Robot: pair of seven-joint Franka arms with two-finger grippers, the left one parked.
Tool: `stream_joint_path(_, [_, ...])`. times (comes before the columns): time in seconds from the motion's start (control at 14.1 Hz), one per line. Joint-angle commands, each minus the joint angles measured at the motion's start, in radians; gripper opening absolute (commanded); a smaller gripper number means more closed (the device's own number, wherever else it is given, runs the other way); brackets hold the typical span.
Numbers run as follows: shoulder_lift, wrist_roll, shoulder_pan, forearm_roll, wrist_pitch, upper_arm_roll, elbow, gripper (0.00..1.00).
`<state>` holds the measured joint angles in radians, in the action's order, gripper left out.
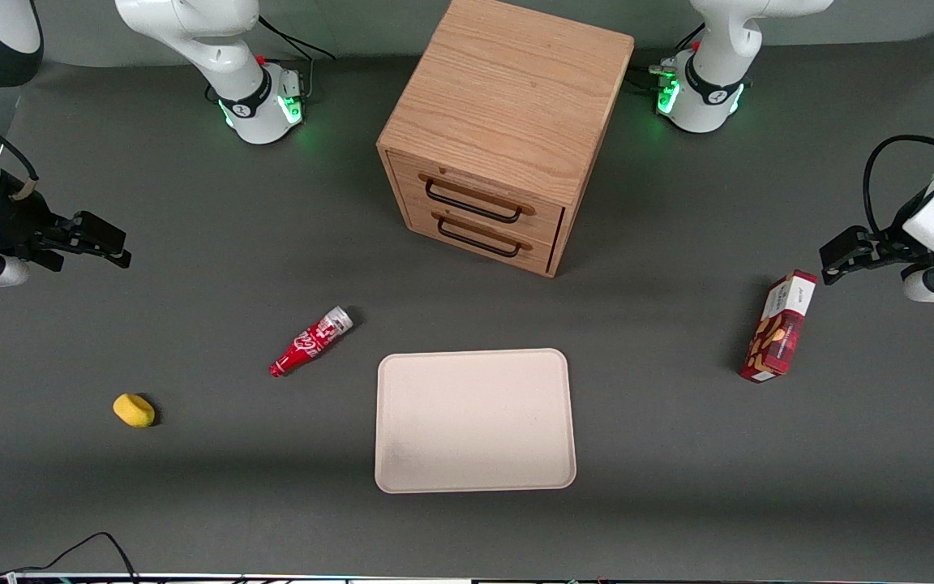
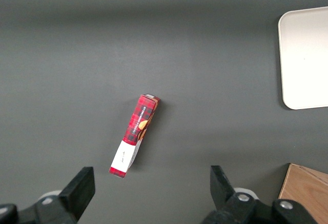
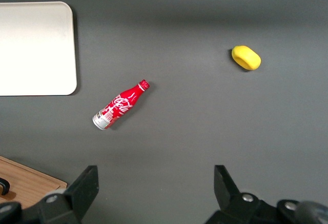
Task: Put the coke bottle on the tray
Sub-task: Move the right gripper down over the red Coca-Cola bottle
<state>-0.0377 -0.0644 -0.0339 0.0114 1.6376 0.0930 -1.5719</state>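
Well apart from the open hand [image 3: 154, 193], seemingly below it: coke bottle [image 3: 120, 104].

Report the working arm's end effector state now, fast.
Right end effector: open, holding nothing, raised at the working arm's end of the table, apart from the small slim red coke bottle lying on its side beside the large flat beige tray.

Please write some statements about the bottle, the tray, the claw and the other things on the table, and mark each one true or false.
1. The coke bottle lies on its side on the table. True.
2. The bottle is on the tray. False: it lies beside the tray, not touching it.
3. The claw is open and holds nothing. True.
4. Both cabinet drawers are pulled out. False: both are closed.
5. The snack box lies toward the parked arm's end. True.
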Motion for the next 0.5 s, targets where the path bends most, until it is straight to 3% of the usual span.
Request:
stream_joint_path(0.0, [-0.008,-0.005,-0.004,0.022,0.008,0.001,-0.011,1.0])
stream_joint_path(0.21, [-0.019,-0.212,0.003,0.128,0.04,0.002,-0.058,1.0])
stream_joint_path(0.43, [-0.054,-0.507,0.008,0.105,0.077,0.079,-0.082,1.0])
